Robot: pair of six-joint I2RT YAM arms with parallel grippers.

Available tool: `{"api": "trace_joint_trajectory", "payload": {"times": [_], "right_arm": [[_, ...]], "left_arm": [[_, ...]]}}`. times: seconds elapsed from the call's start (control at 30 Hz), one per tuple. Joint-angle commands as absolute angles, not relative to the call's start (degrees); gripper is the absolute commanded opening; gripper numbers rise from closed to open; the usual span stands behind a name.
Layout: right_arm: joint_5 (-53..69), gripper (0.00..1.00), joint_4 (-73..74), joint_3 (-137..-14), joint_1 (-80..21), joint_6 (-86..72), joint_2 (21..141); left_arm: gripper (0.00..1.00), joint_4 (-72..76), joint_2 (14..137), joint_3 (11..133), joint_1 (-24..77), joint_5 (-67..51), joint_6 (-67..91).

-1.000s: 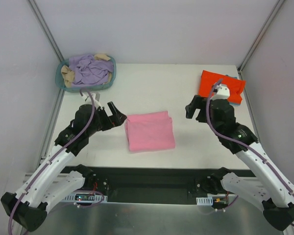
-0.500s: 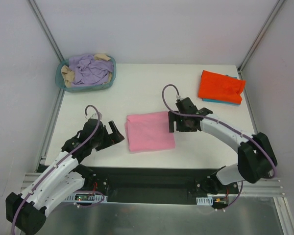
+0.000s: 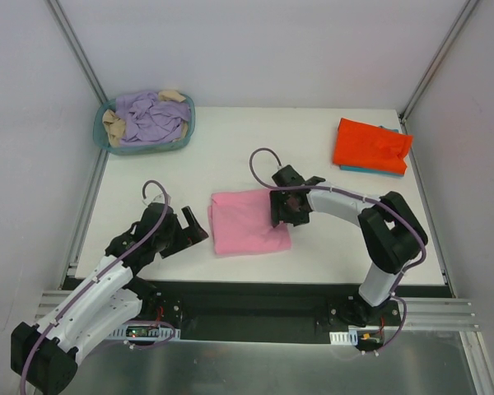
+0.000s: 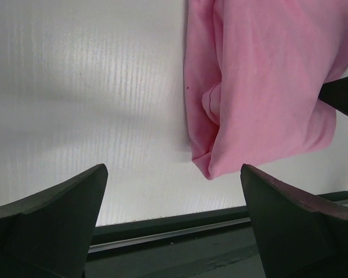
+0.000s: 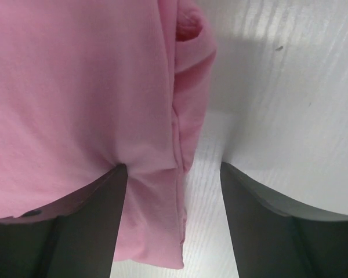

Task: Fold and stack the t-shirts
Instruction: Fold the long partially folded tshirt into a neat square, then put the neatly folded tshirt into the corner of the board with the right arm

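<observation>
The folded light pink t-shirt (image 3: 247, 220) lies mid-table; it also shows in the left wrist view (image 4: 261, 87) and the right wrist view (image 5: 75, 104). My right gripper (image 3: 281, 210) is open, low over the shirt's right edge, one finger on the cloth and one on the bare table; its own view (image 5: 174, 191) shows the edge between the jaws. My left gripper (image 3: 196, 229) is open and empty just left of the shirt; in its own view (image 4: 174, 220) table, the shirt's near corner and the dark rail show between the jaws. The folded orange-red t-shirt (image 3: 369, 146) lies on the teal-blue t-shirt (image 3: 370, 170) at the back right.
A round teal basket (image 3: 145, 122) with lilac and beige cloth stands at the back left corner. White walls enclose the table on three sides. A dark rail (image 3: 255, 296) runs along the near edge.
My right gripper has swung from the orange-red shirt across to the pink shirt's right edge and come down onto it. My left gripper has drawn back toward the near edge.
</observation>
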State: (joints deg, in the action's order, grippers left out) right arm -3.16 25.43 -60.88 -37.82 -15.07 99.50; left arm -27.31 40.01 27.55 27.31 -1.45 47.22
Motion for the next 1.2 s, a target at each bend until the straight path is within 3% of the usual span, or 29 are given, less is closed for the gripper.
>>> {"api": "trace_joint_trajectory", "payload": {"times": [0.0,0.17,0.27,0.3,0.37,0.47,0.83,1.17], "right_arm": [[-1.1,0.6,21.5,-63.0,-41.6,-19.9,104.3],[-1.2,0.4,18.4,-64.9,-42.4,-22.6,109.1],[-0.5,0.24,16.6,-66.0,-42.6,-22.6,111.0],[-0.5,0.11,16.4,-66.4,-42.5,-22.0,111.1],[-1.0,0.01,16.4,-67.6,-42.6,-21.0,110.4],[-7.0,0.01,20.7,-71.3,-42.5,-17.1,108.6],[-51.2,0.01,34.1,-86.7,-40.7,-3.1,106.8],[-44.1,0.01,30.0,-97.8,-24.5,7.5,108.6]], "left_arm": [[0.99,-27.3,40.4,27.2,27.2,1.0,48.1],[0.99,-27.2,41.9,27.8,27.2,1.4,48.1],[0.99,-27.2,42.4,27.7,27.2,1.6,48.2],[0.99,-27.3,42.5,27.7,27.2,1.6,48.2],[0.99,-27.2,42.5,27.9,27.2,1.6,47.8],[0.99,-27.2,42.0,27.8,27.2,2.8,48.0],[0.99,-27.3,43.8,28.3,27.1,6.9,46.9],[0.99,-27.2,45.9,30.2,27.1,8.5,46.0]]}}
